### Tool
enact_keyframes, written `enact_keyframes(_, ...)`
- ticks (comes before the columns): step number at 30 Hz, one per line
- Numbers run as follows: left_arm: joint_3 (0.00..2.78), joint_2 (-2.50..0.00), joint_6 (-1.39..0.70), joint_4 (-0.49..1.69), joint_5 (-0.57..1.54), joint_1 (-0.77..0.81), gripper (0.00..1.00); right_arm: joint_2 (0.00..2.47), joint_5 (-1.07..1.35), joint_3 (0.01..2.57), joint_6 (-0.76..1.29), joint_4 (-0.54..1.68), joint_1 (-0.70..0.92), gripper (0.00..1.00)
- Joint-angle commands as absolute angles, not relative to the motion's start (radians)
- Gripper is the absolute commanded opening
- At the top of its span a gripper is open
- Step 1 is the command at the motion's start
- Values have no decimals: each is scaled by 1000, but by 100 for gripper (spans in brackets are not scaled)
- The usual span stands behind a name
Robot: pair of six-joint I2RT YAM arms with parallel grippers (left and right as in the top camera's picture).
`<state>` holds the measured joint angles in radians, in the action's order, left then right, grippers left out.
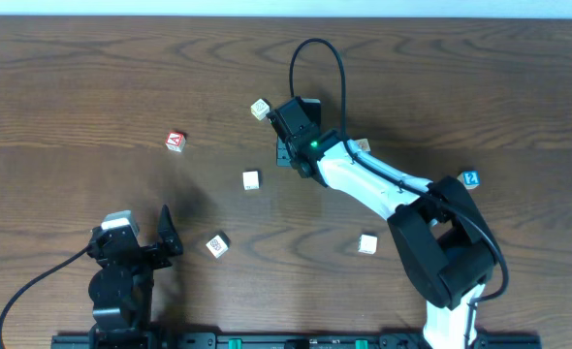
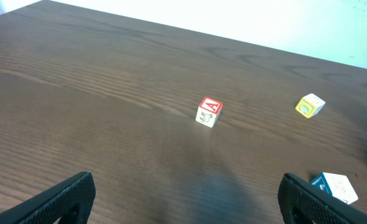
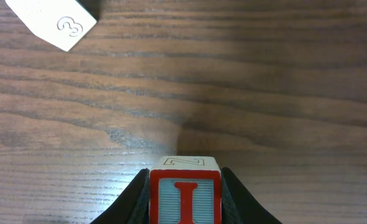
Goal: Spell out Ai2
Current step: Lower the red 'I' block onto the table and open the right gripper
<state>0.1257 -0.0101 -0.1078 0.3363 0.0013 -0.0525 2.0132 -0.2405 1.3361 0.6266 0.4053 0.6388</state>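
Note:
The red-faced A cube lies on the table's left half, and in the left wrist view the A cube sits well ahead of my left gripper. That gripper is open with nothing between its fingers, near the front left edge. My right gripper is shut on the I cube, a white cube with a red letter in a red frame, just above the wood. From overhead the right gripper hides that cube near the table's middle. The blue 2 cube rests at the right.
Pale cubes lie scattered: one behind the right gripper, one left of it, one by the right arm's base. A marked white cube sits right of the left gripper. An embossed cream cube lies ahead-left of the I cube.

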Motion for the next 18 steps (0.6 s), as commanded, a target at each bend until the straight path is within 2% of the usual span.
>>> enact_keyframes(1,104,-4,-102,344,12,-57,95,2015,-278,1359,603,396,640,2)
enact_keyframes(18,104,-4,-102,344,12,-57,95,2048,-250,1361,606,368,650,2)
